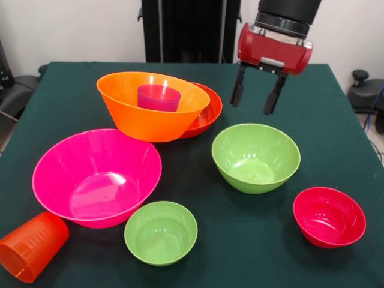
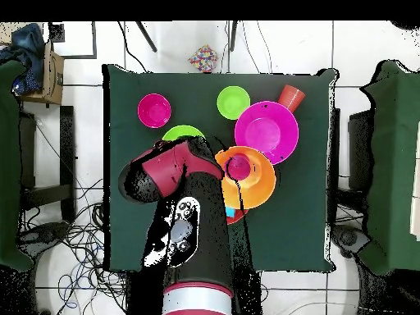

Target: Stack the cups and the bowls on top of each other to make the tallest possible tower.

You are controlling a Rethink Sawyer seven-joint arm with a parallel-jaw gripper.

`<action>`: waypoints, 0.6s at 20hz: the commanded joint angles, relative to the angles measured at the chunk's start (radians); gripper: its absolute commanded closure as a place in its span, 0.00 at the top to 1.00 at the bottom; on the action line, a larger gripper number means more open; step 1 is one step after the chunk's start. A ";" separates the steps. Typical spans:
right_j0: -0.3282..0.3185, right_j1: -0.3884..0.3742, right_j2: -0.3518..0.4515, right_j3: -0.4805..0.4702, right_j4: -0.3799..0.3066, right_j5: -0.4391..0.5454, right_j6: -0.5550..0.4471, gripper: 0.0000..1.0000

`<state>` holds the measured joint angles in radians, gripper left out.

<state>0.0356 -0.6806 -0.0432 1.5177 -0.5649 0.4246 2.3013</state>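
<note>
Front camera faces across the table [image 1: 336,102]; overhead looks straight down.

purple cup [image 1: 159,97] inside orange bowl [image 1: 150,108]

No text, label, brand, number or sign can be read in either view. The bowls, the cups and the table's green cloth are plain, and the red housing of the arm carries no legible marking. The orange cup [image 1: 31,246] lying on its side has fine raised ridges on its wall, but they form no letters or figures that can be made out.
</note>
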 commanded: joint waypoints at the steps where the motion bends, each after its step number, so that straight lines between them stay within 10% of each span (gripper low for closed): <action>1: -0.045 0.083 0.139 0.029 0.092 -0.112 0.097 1.00; 6: -0.241 0.060 0.401 0.154 0.146 -0.174 -0.056 1.00; 12: -0.301 0.069 0.489 0.188 0.104 -0.187 -0.088 1.00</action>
<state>-0.2190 -0.6575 0.2408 1.6035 -0.4454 0.2660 2.3013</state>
